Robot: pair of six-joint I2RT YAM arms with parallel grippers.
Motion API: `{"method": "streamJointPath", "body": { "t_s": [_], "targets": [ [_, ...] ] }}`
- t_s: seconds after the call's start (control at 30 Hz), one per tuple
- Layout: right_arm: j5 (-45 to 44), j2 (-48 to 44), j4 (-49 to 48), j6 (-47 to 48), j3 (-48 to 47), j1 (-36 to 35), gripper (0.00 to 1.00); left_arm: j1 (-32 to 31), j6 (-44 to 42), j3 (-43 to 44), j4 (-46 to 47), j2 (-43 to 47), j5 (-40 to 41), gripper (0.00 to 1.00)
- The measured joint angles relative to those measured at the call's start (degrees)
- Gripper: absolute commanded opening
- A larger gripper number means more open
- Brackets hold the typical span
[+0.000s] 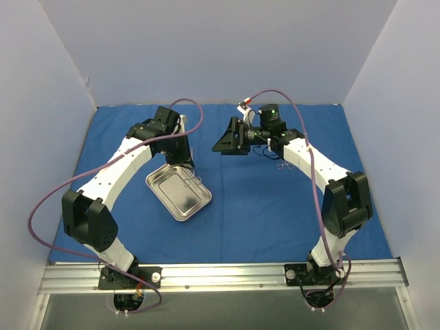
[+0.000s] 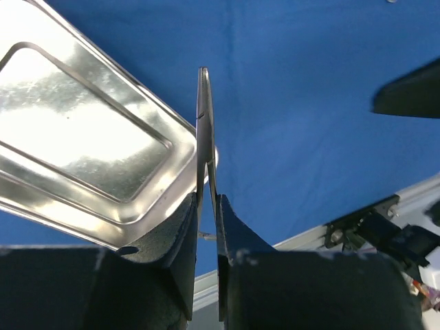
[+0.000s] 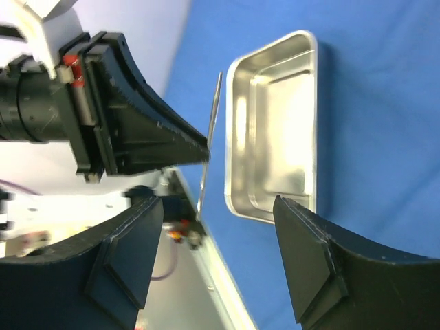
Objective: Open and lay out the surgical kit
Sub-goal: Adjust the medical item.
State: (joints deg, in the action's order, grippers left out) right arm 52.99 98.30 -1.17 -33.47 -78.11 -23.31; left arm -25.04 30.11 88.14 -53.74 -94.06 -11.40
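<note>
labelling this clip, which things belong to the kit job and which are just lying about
Job: blue cloth; steel tray; thin instrument held in the left pincer; second instrument lying on the cloth.
Lying about: purple cables; metal rail.

no legible text, no labels or brand marks, no numbers or signs in any view

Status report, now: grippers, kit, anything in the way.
Left gripper shut on a thin metal instrument, beside the steel tray corner. Right gripper open, empty. Blue cloth spread flat underneath. Nothing between instrument and tray.
</note>
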Motion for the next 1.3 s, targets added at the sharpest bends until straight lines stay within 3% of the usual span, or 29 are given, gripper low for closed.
{"method": "streamJointPath", "body": {
  "t_s": [0.23, 0.6, 0.8, 0.97, 1.0, 1.03, 1.07, 1.13, 1.17, 1.2, 1.3],
  "targets": [
    [1.1, 1.5, -5.8, -7.6, -0.3, -2.2, 0.63, -0.1, -0.5, 0.2, 0.3, 2.0, -3.8, 0.02],
    [-4.1, 6.6, -0.6, -8.2, -6.6, -7.3, 0.59, -1.4, -0.4, 0.2, 0.3, 3.3, -5.4, 0.02],
    [-6.3, 9.0, 2.6, -7.6, -8.4, -8.7, 0.52, -2.0, -0.3, 0.2, 0.4, 3.8, -5.7, 0.02],
    [-6.4, 10.3, 3.8, -7.1, -9.4, -9.1, 0.29, -2.4, -0.1, 0.2, 0.4, 4.4, -5.8, 0.02],
    [-6.3, 10.5, 3.8, -7.0, -9.6, -9.3, 0.21, -2.4, 0.0, 0.2, 0.5, 4.4, -5.9, 0.02],
    [-6.1, 10.7, 3.8, -7.0, -9.6, -9.4, 0.0, -2.4, 0.2, 0.2, 0.5, 4.4, -6.0, 0.02],
    [-5.8, 10.8, 3.7, -6.6, -9.6, -9.4, 0.0, -2.4, 0.3, 0.2, 0.6, 4.4, -6.0, 0.02],
    [-4.6, 11.3, 3.2, -7.4, -9.5, -9.4, 0.0, -2.4, 0.5, 0.2, 0.7, 4.4, -6.3, 0.08],
    [-4.3, 11.5, 2.6, -7.6, -9.5, -9.4, 0.0, -2.5, 0.5, 0.2, 0.8, 4.4, -6.3, 0.15],
    [-3.8, 11.5, 1.9, -7.9, -9.4, -9.4, 0.0, -2.5, 0.3, 0.2, 0.8, 4.4, -6.4, 0.31],
    [-2.4, 11.5, -0.3, -8.5, -9.3, -8.8, 0.0, -2.3, 0.1, 0.3, 0.8, 4.4, -6.5, 0.42]
  ]
}}
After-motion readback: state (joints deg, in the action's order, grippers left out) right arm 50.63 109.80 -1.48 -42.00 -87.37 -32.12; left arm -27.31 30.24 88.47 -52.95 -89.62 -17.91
